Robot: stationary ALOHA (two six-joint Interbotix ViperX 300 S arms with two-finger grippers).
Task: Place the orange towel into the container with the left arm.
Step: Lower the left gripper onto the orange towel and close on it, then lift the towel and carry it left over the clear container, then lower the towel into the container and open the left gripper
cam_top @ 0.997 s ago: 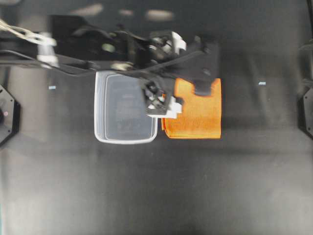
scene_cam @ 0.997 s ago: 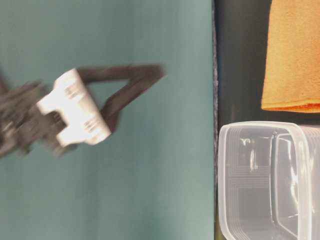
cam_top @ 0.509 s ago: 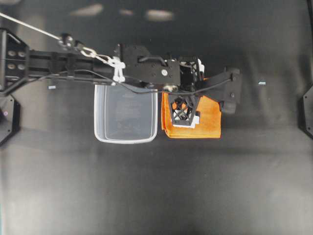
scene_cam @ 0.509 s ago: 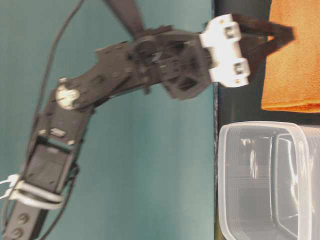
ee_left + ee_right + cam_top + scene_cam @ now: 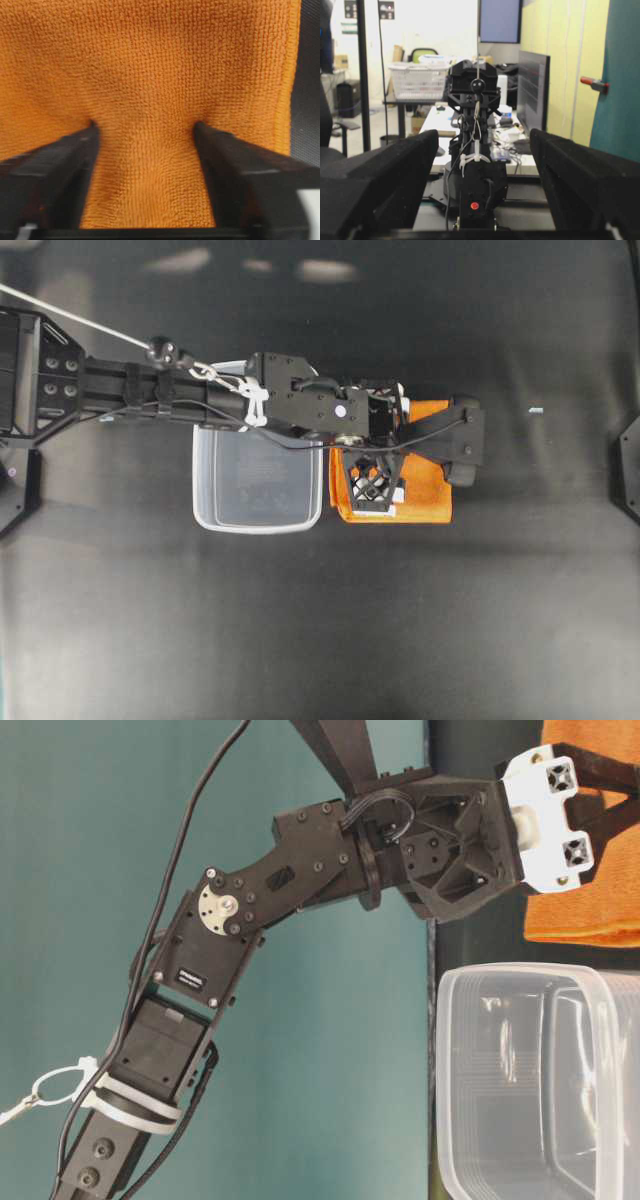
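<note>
Both tool fingers point(image 5: 55, 165) against orange towel point(image 5: 165, 65)

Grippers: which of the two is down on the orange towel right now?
The left gripper: its fingers press into the orange towel, puckering the cloth between them. The right gripper is wide open, facing the room, with nothing between its fingers.

black tabletop point(image 5: 320, 620) underneath; teal wall point(image 5: 300, 1070) behind; white laundry basket point(image 5: 417, 80) on far desk, dark monitor point(image 5: 532, 90), green chair point(image 5: 422, 52) beyond.
</note>
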